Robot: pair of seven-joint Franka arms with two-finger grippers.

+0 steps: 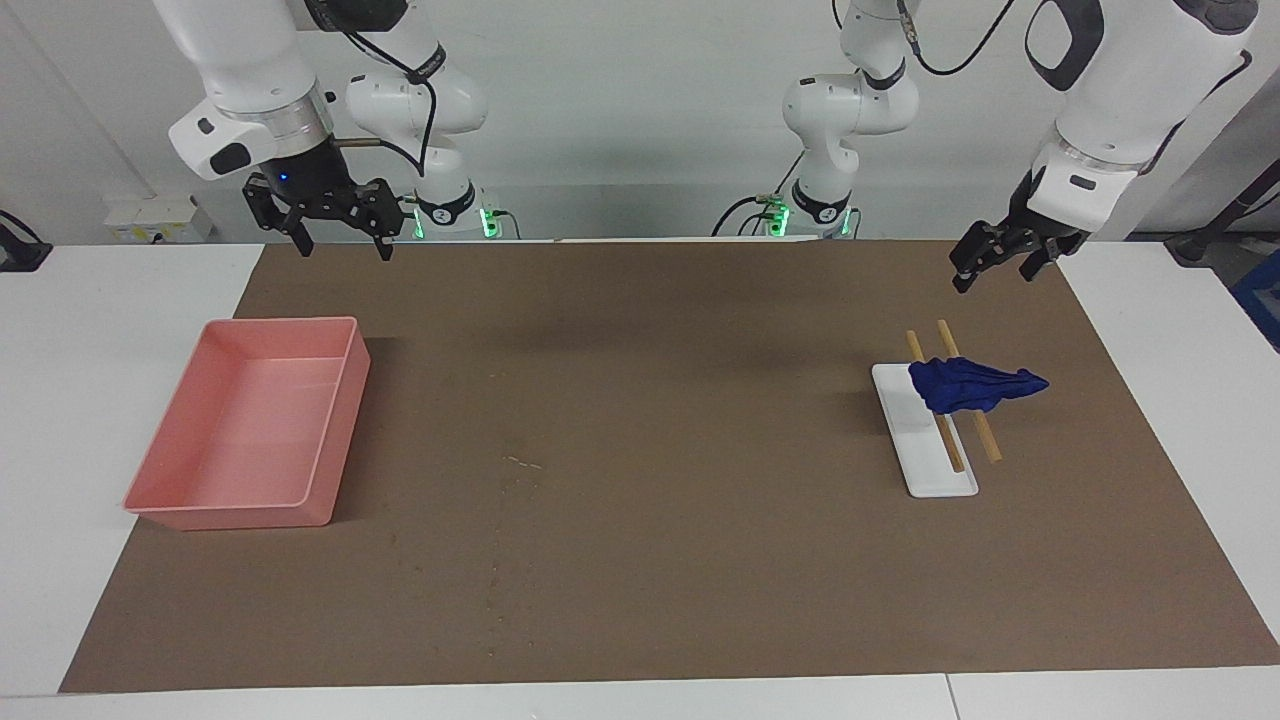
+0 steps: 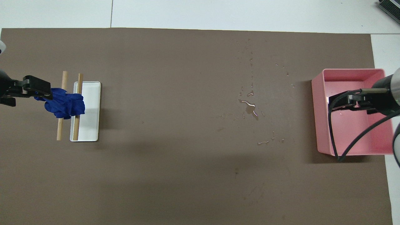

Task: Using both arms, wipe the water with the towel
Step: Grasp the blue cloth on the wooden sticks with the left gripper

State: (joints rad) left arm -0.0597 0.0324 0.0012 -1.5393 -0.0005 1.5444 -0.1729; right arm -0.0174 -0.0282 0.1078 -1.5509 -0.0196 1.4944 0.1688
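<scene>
The navy blue towel (image 1: 975,386) hangs bunched over two wooden sticks (image 1: 942,420), one lying lengthwise on a white tray (image 1: 935,475) and one beside it; it also shows in the overhead view (image 2: 65,105). The water (image 1: 521,462) is a thin streak of droplets mid-mat, with a small puddle and scattered drops in the overhead view (image 2: 250,107). My left gripper (image 1: 997,270) is open and empty, raised over the towel's edge toward the left arm's end of the table (image 2: 34,90). My right gripper (image 1: 342,243) is open and empty, raised over the pink bin (image 2: 332,103).
A pink plastic bin (image 1: 160,490) stands at the right arm's end of the brown mat (image 1: 700,580); it also shows in the overhead view (image 2: 322,125). White table surface borders the mat.
</scene>
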